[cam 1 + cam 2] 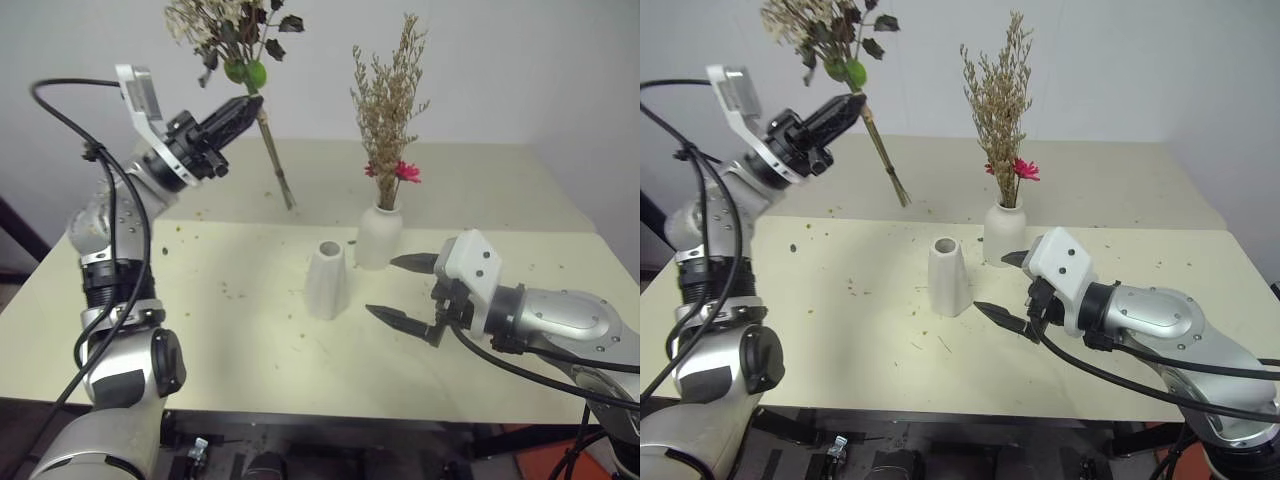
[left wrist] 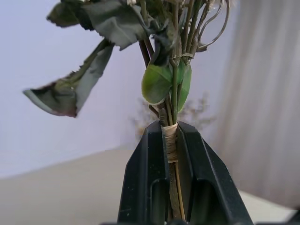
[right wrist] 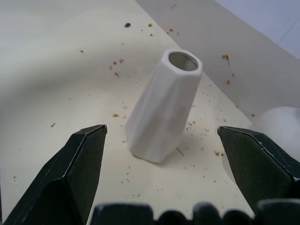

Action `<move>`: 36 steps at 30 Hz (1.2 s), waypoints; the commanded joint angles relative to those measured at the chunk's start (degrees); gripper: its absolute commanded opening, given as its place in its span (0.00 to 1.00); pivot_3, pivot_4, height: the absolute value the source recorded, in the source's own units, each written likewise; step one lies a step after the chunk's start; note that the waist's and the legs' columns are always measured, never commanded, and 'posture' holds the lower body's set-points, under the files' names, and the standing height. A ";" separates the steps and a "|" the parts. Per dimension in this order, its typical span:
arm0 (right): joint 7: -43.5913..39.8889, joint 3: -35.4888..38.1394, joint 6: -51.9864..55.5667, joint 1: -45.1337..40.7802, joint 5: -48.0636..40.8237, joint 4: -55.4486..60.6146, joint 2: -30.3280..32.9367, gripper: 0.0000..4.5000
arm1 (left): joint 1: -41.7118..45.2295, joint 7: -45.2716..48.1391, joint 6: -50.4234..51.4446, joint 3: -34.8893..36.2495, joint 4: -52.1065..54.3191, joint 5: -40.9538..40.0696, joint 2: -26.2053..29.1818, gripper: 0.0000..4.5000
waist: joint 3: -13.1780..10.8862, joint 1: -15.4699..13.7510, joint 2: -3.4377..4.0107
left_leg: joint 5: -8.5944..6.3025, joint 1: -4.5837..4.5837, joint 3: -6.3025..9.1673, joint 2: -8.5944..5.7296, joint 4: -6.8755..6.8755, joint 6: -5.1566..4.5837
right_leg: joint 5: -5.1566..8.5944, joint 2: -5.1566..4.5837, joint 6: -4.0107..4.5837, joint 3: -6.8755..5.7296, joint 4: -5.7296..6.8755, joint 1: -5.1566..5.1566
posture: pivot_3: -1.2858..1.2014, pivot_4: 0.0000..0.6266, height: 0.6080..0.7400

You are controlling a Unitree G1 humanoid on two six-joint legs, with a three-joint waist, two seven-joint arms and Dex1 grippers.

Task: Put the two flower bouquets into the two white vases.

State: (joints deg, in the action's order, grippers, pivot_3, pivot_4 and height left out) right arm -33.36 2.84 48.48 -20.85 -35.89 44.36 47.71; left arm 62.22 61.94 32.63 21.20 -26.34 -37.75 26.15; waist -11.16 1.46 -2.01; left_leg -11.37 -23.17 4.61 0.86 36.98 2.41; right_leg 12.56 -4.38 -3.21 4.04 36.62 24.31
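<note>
Scene over the cream table (image 1: pixel 220 330), read from left to right, with the cone vase (image 1: pixel 327 279) as landmark.

Left gripper (image 1: pixel 243 110): raised high, up and to the left of the cone vase, its two black fingers (image 2: pixel 145 183) clamped on the stems of the rose bouquet (image 1: pixel 235 35) at the tan tie (image 2: pixel 165 83). The bouquet hangs clear of the table; its stem ends (image 1: pixel 283 185) point down toward the far part of the tabletop, left of and behind the cone vase, touching nothing that can be made out.

Cone vase: upright near the table's middle, mouth open and empty (right wrist view), with bare tabletop strewn with small crumbs on its left and front sides, out to the near edge.

Round vase (image 1: pixel 379 236): just behind and to the right of the cone vase, a narrow gap between them. It holds the dry bouquet (image 1: pixel 388 100), upright, with a red daisy (image 1: pixel 403 171) low on its right side.

Right gripper (image 1: pixel 400 290): low and right of the cone vase, fingers spread wide with nothing between them, tips pointing at the vase but apart from it. The far finger lies close to the round vase.
</note>
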 commanded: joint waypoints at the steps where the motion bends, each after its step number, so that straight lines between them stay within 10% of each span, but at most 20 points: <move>1: 1.47 1.82 -0.90 0.75 0.78 2.54 -0.18 1.00 | 3.33 3.83 -2.68 -0.21 -2.96 -1.58 -0.06 0.03 | 0.00 0.31 0.00 | 0.00 0.00 0.00 0.00 -0.01 -0.01 | -0.03 0.00 0.06 0.00 0.00 0.00 | 0.52 0.24 1.00; 36: 3.97 2.75 -0.18 3.70 2.37 4.16 0.38 1.00 | -0.28 13.35 -11.43 -10.59 -8.87 4.85 -5.11 0.03 | 0.00 1.00 0.00 | 0.00 0.05 0.02 -0.01 0.00 -0.01 | 0.11 0.00 -0.19 0.00 0.04 -0.05 | 0.52 0.24 1.00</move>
State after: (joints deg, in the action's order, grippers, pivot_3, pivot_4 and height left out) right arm -29.71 5.00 49.00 -16.55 -34.18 47.75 47.97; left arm 61.94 75.43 23.45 10.99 -35.56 -33.57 21.29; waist -11.16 2.46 -2.01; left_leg -11.37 -23.12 4.62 0.86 36.98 2.40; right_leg 12.68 -4.38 -3.40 4.04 36.66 24.26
